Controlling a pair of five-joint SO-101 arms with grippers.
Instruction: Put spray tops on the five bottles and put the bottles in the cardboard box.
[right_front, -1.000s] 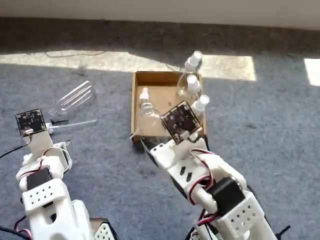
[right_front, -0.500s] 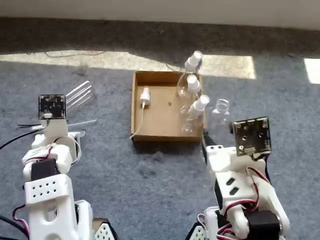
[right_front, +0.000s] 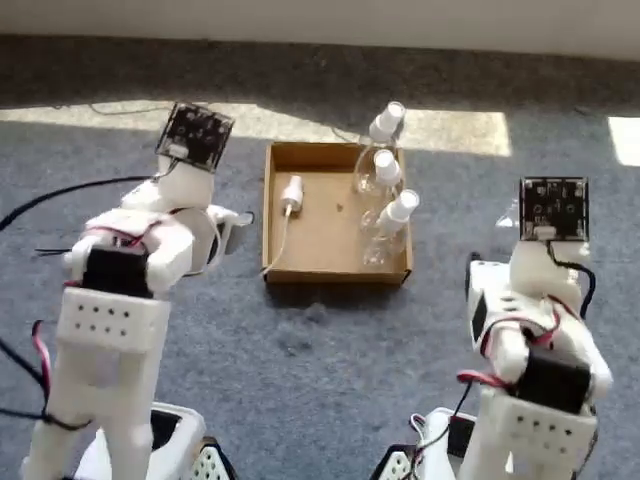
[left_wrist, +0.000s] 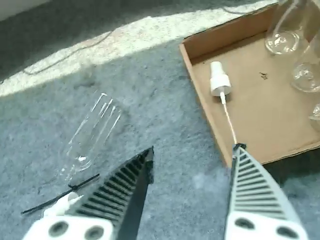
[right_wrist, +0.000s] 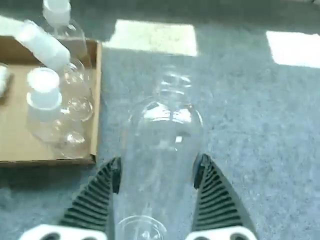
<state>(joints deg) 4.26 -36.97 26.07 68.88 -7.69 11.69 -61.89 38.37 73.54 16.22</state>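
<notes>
Bottle sits clamped inside right end effector; left end effector gapes empty.

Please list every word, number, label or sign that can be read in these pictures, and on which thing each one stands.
None can be read.
Brown cardboard box: plain, no print.
Clear plastic bottle in the right gripper and three capped clear bottles: no labels.
Black square circuit boards on the arms: marks too small to read.
</notes>
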